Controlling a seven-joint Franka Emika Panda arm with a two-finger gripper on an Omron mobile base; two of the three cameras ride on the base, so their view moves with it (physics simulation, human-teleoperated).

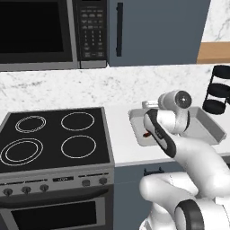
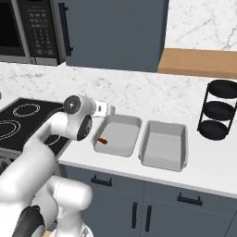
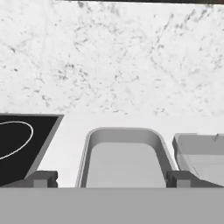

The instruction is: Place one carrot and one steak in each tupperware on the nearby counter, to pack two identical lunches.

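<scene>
- The pincer (image 3: 107, 179) is released, its two dark fingertips (image 3: 43, 178) spread wide and holding nothing, poised over the near end of the left tupperware (image 3: 124, 162).
- In the right base view the hand sits above the left rim of that tupperware (image 2: 121, 124).
- A carrot (image 2: 102, 141) lies inside this tray, near its left wall toward the front corner; a reddish-orange bit (image 1: 147, 134) shows in the left base view too, partly hidden by the arm.
- The second tupperware (image 2: 164, 144) stands just beside the first on its right, on the white worktop (image 2: 208, 166).
- A black stovetop (image 1: 49, 137) borders the worktop's left edge.
- A black tiered rack (image 2: 216, 110) stands toward the worktop's back right.
</scene>
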